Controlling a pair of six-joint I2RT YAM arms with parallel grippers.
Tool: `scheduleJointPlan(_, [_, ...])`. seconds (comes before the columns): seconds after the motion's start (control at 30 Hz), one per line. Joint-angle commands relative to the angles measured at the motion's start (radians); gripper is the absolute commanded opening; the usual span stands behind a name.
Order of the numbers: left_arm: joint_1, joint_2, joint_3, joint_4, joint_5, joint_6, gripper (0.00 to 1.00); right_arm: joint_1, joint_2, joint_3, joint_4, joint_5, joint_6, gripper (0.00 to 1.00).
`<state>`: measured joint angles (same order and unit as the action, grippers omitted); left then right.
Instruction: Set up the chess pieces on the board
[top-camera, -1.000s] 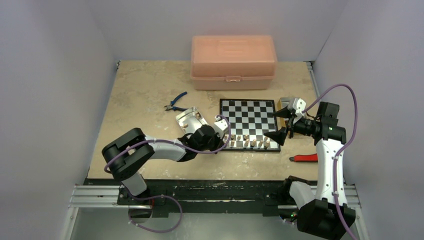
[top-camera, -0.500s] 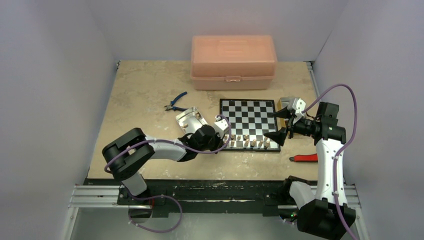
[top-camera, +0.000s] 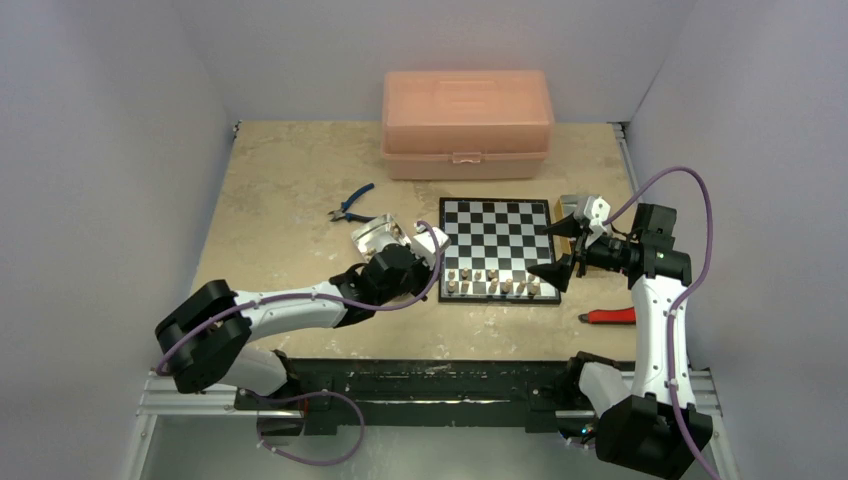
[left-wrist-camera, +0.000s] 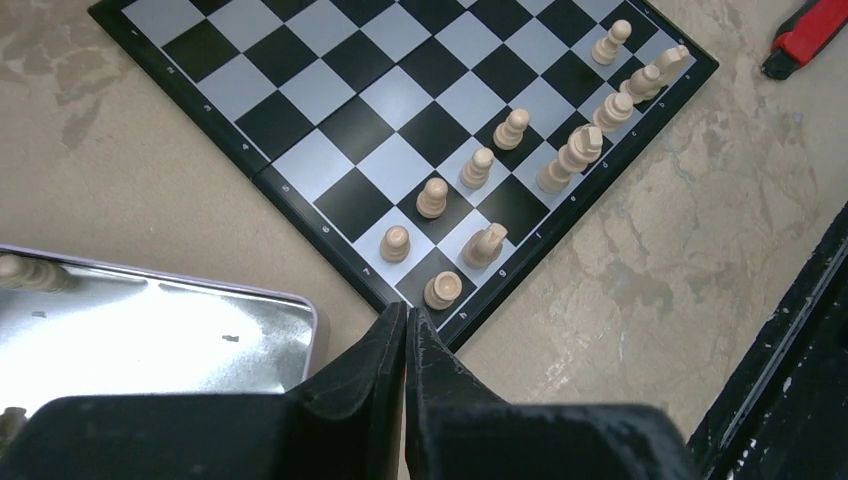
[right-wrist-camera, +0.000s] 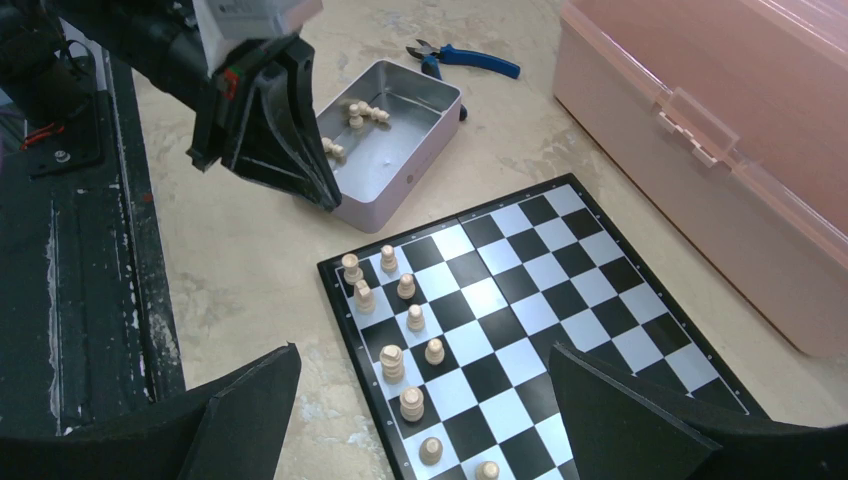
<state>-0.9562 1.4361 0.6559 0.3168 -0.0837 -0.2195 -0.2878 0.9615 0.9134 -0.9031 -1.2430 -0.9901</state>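
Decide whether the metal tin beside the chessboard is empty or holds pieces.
Not empty: the right wrist view shows a few tan pieces lying inside the open tin.

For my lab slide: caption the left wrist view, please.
Shut left gripper poised beside the chessboard's corner; tan chess pieces fill part of its two edge rows, metal tin alongside.

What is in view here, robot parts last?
black-and-silver checked chessboard: one, table centre-right.
light tan wooden chess pieces: about a dozen, on the board's near rows.
shiny rectangular metal tin: one, left of board; a few loose tan pieces inside.
large pink plastic box: one, behind board.
blue-handled pliers: one, beyond tin.
red-handled tool: one, right of board's near corner.
left gripper: black, shut, at board's near-left corner.
right gripper: black, open, at board's right edge.
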Motion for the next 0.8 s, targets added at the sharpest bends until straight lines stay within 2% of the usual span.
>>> scheduleJointPlan(0.0, [-0.003,-0.112,-0.006,-0.075,-0.032,0.047,0.05,0.005,-0.003,0.016,-0.006,0.004,-0.022,0.99])
scheduleJointPlan(0.13, [0.013,-0.192,-0.002,-0.160,-0.039,0.071,0.13,0.004,-0.004,0.016,-0.007,0.005,-0.022,0.99])
scheduleJointPlan(0.37, [0.130,-0.341,0.083,-0.442,0.019,0.014,0.37,0.004,-0.007,0.018,-0.004,0.013,-0.021,0.99])
scheduleJointPlan(0.5, [0.208,-0.454,0.102,-0.526,0.046,-0.006,0.62,0.004,-0.009,0.018,0.009,0.031,-0.006,0.99])
scheduleJointPlan(0.63, [0.234,-0.560,0.146,-0.638,-0.032,0.002,0.91,0.004,-0.016,0.018,0.052,0.061,0.045,0.99])
scheduleJointPlan(0.77, [0.249,-0.617,0.230,-0.775,-0.069,0.049,1.00,0.003,-0.025,0.018,0.131,0.134,0.139,0.99])
